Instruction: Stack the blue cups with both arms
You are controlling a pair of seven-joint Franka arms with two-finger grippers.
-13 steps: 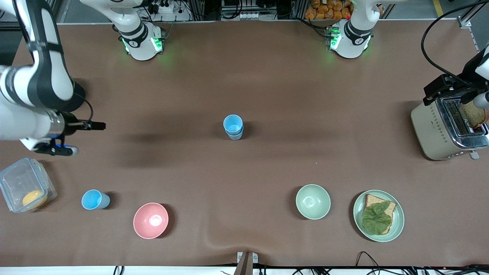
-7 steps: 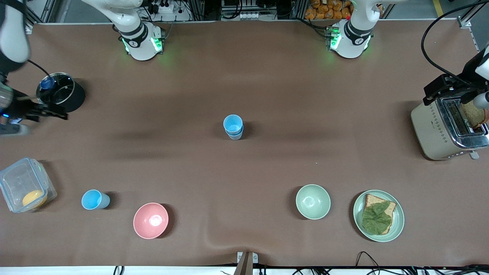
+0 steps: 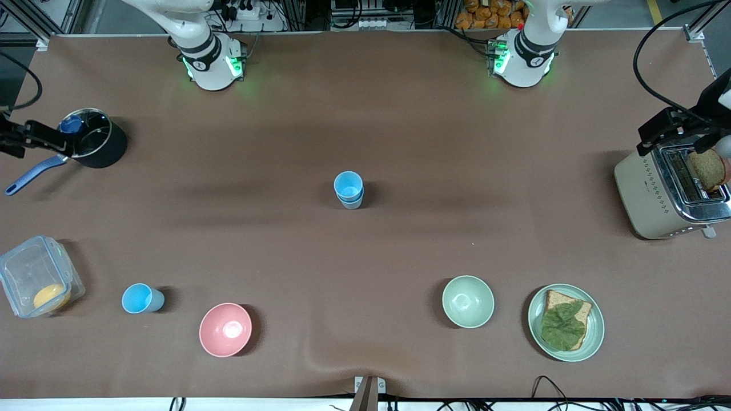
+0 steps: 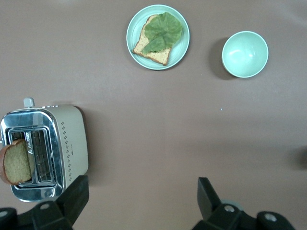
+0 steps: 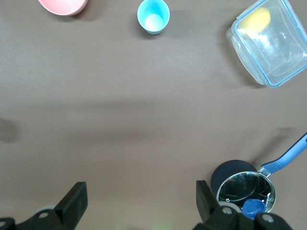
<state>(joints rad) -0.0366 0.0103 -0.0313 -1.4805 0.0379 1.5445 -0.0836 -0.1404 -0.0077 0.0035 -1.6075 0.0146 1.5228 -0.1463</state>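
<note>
A bright sky-blue cup sits nested in a duller grey-blue cup (image 3: 348, 191) at the middle of the table. Another sky-blue cup (image 3: 140, 298) stands alone near the front edge toward the right arm's end, beside the pink bowl (image 3: 225, 329); it also shows in the right wrist view (image 5: 153, 16). My right gripper (image 3: 34, 137) is open and empty, up in the air at the table's edge by a black saucepan (image 3: 91, 138); its jaws (image 5: 140, 201) stand wide over bare table. My left gripper (image 3: 677, 128) is open and empty over the toaster (image 3: 662, 191); its jaws (image 4: 141, 196) are wide apart.
A clear lidded box (image 3: 35, 283) with a yellow thing stands by the lone cup. A pale green bowl (image 3: 468, 301) and a plate with bread and a leaf (image 3: 565, 322) sit near the front edge toward the left arm's end. Bread stands in the toaster.
My right arm has swung up and out toward the table's edge at its own end, uncovering the saucepan. My left gripper has lifted slightly over the toaster. The cups have not moved.
</note>
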